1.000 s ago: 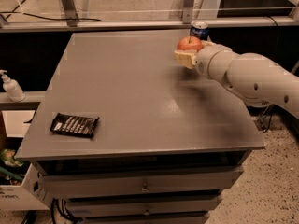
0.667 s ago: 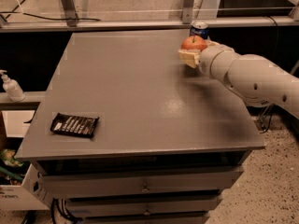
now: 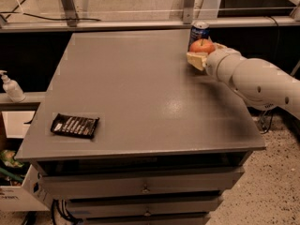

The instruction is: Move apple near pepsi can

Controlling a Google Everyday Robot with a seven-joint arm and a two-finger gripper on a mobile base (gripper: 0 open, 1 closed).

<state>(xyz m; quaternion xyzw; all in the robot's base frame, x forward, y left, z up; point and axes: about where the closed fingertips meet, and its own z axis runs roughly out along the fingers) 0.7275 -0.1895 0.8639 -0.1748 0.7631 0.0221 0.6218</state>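
The red-orange apple point(image 3: 202, 46) sits between the fingers of my gripper point(image 3: 200, 56) at the far right of the grey table point(image 3: 140, 93). The gripper is shut on the apple, and one cream finger point(image 3: 195, 59) shows below and in front of it. The dark blue pepsi can point(image 3: 199, 31) stands upright just behind the apple, close to the table's far edge. The apple overlaps the can's lower part in view. My white arm point(image 3: 253, 78) reaches in from the right.
A flat black snack wrapper point(image 3: 75, 125) lies near the front left corner. A metal rail point(image 3: 140, 25) runs behind the table. A white soap bottle point(image 3: 11, 87) stands on a shelf to the left. Drawers point(image 3: 140, 186) are below the tabletop.
The gripper with the apple has moved slightly right and down, ending just in front of the can.
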